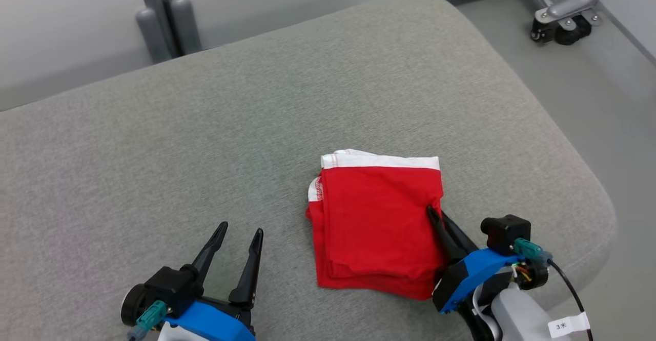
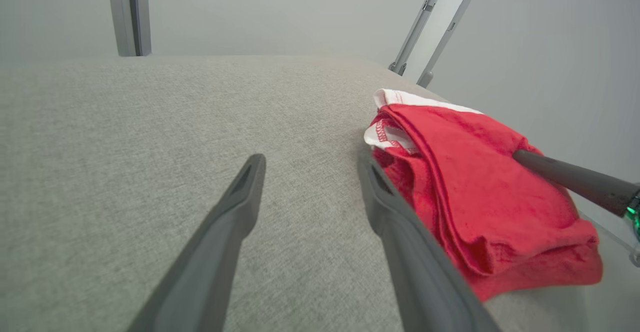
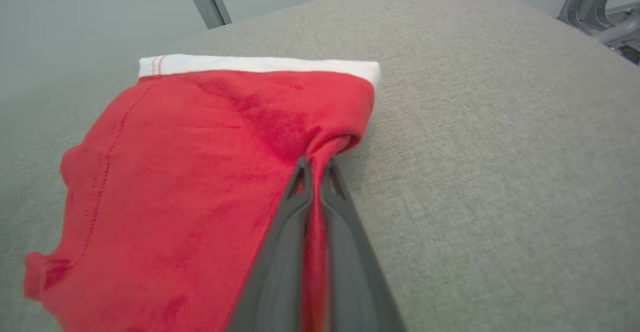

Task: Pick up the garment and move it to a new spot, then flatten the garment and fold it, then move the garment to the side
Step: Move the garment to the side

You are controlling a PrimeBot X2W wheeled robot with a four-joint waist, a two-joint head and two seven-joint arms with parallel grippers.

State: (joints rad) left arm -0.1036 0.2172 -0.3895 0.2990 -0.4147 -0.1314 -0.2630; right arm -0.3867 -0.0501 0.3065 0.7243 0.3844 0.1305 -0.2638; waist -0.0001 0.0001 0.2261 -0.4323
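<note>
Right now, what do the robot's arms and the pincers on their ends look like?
The left gripper and right gripper each have two long, dark, tapering fingers on a black base with a bright blue housing and a teal plug. The right arm's forearm is pale grey, with a black cable, thin coloured wires and a white tag bearing a printed 3.
</note>
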